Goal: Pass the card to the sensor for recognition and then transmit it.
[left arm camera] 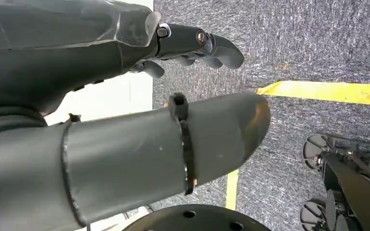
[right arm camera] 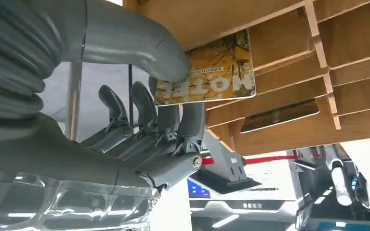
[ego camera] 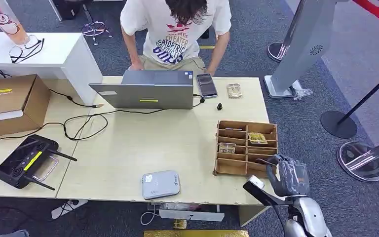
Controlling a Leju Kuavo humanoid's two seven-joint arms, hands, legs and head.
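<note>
In the right wrist view my right hand (right arm camera: pixel 139 120) pinches a yellow printed card (right arm camera: pixel 212 72) between thumb and fingers, right against the wooden slotted organizer (right arm camera: pixel 289 53). Seen from the head, that hand (ego camera: pixel 287 175) hovers at the near right corner of the organizer (ego camera: pixel 246 147), which holds three more cards (ego camera: pixel 257 138) in its compartments. The grey-white sensor box (ego camera: pixel 161 184) lies flat near the table's front edge, well left of the hand. My left hand (left arm camera: pixel 101 62) hangs beside the table over the carpet, fingers apart and holding nothing.
A person (ego camera: pixel 177 29) leans over a laptop (ego camera: pixel 145 90) at the far side, with a phone (ego camera: pixel 207 85) and a loose card (ego camera: pixel 234 90) beside it. A black controller (ego camera: pixel 24 162), a cardboard box (ego camera: pixel 10 101) and cables occupy the left. Stanchion bases (ego camera: pixel 362 160) stand to the right.
</note>
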